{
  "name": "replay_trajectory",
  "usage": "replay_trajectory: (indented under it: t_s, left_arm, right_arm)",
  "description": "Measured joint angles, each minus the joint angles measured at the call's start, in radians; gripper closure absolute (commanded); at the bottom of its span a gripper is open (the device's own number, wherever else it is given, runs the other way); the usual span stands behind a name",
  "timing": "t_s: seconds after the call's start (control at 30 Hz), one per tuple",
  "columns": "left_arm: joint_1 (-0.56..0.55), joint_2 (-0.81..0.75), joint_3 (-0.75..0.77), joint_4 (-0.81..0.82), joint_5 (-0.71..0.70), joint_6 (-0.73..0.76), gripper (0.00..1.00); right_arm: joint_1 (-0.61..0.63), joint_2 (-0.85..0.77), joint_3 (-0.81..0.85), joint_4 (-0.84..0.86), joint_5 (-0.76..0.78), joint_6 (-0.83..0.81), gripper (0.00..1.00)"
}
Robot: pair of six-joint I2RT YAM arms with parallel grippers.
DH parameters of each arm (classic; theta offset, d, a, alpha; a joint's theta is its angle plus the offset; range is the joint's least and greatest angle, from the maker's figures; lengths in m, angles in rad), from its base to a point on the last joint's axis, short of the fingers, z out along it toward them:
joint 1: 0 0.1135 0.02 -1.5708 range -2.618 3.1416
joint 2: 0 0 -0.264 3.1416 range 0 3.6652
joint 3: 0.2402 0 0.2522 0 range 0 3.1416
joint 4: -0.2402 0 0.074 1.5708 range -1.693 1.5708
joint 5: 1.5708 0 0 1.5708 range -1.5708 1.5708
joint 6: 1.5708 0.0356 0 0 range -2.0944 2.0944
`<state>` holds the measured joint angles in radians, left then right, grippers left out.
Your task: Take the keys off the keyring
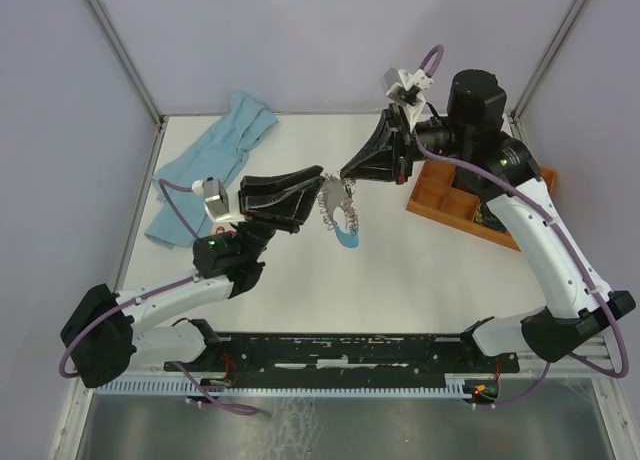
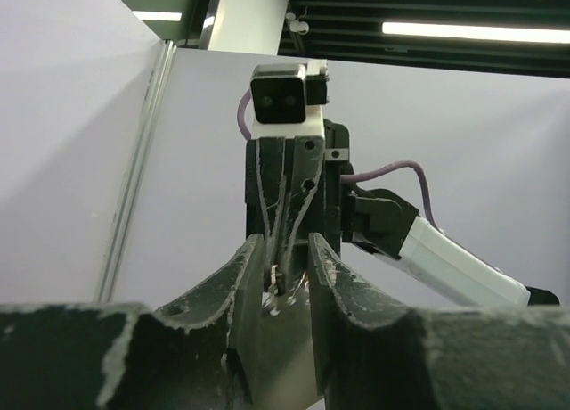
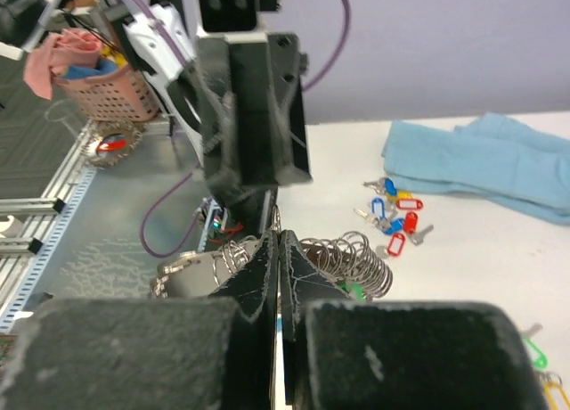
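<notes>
The keyring (image 1: 335,212), a floppy loop strung with silver wire coils and one light blue stretch at its bottom, hangs above the table between my two grippers. My left gripper (image 1: 318,183) is opening at its left top. In the left wrist view (image 2: 287,245) the jaws stand narrowly apart with silver coils (image 2: 274,278) between them. My right gripper (image 1: 346,175) is shut on the right top. In the right wrist view (image 3: 279,236) the jaws are pressed together, with the ring's coils (image 3: 352,258) on both sides. Loose keys (image 3: 392,218) with red and blue tags lie on the table.
A light blue cloth (image 1: 215,160) lies at the far left of the table and also shows in the right wrist view (image 3: 485,160). An orange wooden tray (image 1: 450,195) with compartments sits at the right under my right arm. A green-tagged key (image 3: 534,352) lies near the frame's edge.
</notes>
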<state>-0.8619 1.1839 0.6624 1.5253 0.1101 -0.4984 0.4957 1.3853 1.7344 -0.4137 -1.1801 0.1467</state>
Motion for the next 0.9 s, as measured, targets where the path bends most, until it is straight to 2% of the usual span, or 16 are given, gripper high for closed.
replay_trajectory:
  t_s: [0.2, 0.3, 0.37, 0.53, 0.63, 0.8, 0.9]
  left_arm:
    - [0.000, -0.138, -0.096, -0.086, -0.003, 0.050, 0.49]
    - [0.000, -0.217, -0.122, -0.212, 0.003, 0.103, 0.48]
    - [0.002, -0.266, -0.123, -0.335, 0.015, 0.154, 0.45]
    - [0.005, -0.336, -0.112, -0.663, 0.079, 0.283, 0.39]
    - [0.014, -0.331, -0.110, -0.782, 0.121, 0.338, 0.41]
    - [0.042, -0.269, -0.111, -0.823, 0.206, 0.365, 0.47]
    - [0.049, -0.203, -0.138, -0.724, 0.266, 0.367, 0.47]
  right_arm:
    - [0.000, 0.000, -0.003, -0.181, 0.057, -0.172, 0.99]
    - [0.000, 0.003, 0.013, -0.320, 0.109, -0.304, 0.99]
    - [0.002, 0.029, 0.079, -0.476, 0.166, -0.433, 0.99]
    - [0.055, 0.120, 0.297, -0.837, 0.396, -0.752, 0.99]
    - [0.129, 0.134, 0.307, -0.991, 0.569, -0.873, 0.99]
    - [0.230, 0.151, 0.292, -1.169, 0.826, -0.991, 0.99]
    - [0.251, 0.151, 0.285, -1.189, 0.934, -1.030, 0.99]
